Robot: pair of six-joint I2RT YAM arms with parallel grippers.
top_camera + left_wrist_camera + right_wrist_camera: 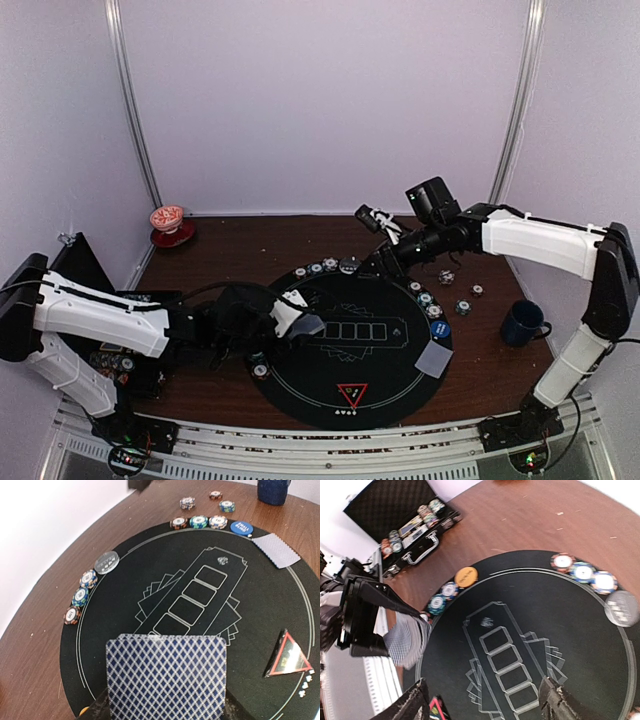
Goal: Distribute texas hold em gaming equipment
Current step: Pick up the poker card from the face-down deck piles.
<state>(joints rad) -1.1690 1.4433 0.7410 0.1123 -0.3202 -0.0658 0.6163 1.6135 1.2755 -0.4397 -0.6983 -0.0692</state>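
Over the left rim of the black mat (pixel 400 385) my left pincer (pixel 300 322) pinches a stack of playing cards (pixel 167 677), and farther off, above the mat's far rim near a row of poker chips (pixel 316 268), my right pincer (pixel 485 700) hangs spread.

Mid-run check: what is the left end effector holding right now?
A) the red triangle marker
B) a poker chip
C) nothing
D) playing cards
D: the left end effector is closed on playing cards, whose lattice-patterned back fills the bottom of its wrist view, while the red triangle marker lies apart on the mat.
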